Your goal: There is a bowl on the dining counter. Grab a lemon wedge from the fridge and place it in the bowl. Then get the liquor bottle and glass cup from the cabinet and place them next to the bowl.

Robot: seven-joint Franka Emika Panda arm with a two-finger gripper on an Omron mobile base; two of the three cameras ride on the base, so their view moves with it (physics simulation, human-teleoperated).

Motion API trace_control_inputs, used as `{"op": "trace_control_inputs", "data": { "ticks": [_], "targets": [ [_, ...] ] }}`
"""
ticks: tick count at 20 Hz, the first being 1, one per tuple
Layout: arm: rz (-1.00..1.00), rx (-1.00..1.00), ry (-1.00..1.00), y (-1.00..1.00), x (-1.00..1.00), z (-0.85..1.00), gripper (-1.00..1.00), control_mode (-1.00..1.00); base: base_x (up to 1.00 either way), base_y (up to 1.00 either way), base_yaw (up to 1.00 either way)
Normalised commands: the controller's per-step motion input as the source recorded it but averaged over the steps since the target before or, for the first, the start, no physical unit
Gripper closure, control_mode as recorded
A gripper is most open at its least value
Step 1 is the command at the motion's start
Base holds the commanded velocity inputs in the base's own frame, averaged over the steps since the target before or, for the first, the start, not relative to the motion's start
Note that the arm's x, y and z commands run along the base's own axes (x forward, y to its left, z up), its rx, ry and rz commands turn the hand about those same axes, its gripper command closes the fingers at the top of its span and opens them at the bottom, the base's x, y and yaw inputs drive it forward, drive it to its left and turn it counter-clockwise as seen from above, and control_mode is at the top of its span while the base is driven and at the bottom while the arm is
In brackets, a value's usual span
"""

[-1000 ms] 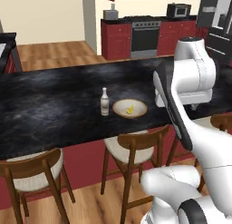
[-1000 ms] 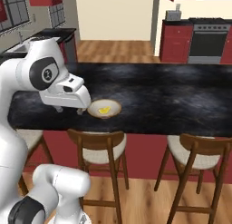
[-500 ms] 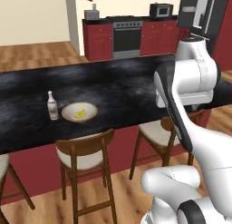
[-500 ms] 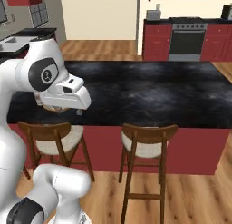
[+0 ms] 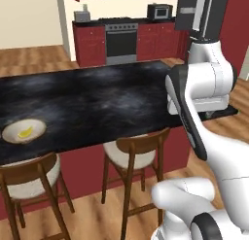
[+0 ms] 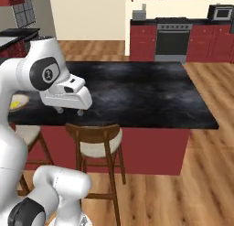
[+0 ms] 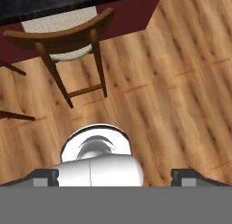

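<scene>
Where visible, lemon wedge [image 5: 25, 132] lying diagonally.

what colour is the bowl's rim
Tan-brown around a cream-white inside; the bowl shows best in the left base view.

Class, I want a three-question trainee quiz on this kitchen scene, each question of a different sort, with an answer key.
1. True or false: the lemon wedge lies inside the bowl.
2. Multiple choice: in the hand view, the gripper points down at A) the dining counter top, B) the wooden floor beside a stool, C) an open fridge shelf.
3. Fill the gap: in the left base view, the bowl sits near the ______ end of the dining counter.

Key: 1 true; 2 B, the stool stands on wooden floor; 3 left.
</scene>
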Motion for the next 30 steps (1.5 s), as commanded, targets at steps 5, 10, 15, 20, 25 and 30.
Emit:
{"op": "trace_control_inputs", "data": {
  "ticks": [5,10,15,20,25,30],
  "targets": [
    [0.00,0.00,0.00,0.00,0.00,0.00,-1.00,1.00,0.09,-1.00,0.00],
    [0.00,0.00,0.00,0.00,0.00,0.00,-1.00,1.00,0.20,-1.00,0.00],
    [0.00,0.00,0.00,0.00,0.00,0.00,-1.00,1.00,0.30,-1.00,0.01],
    [0.00,0.00,0.00,0.00,0.00,0.00,-1.00,1.00,0.47,-1.00,0.06],
    [0.00,0.00,0.00,0.00,0.00,0.00,-1.00,1.00,0.52,-1.00,0.12],
    [0.00,0.00,0.00,0.00,0.00,0.00,-1.00,1.00,0.74,-1.00,0.19]
  ]
}}
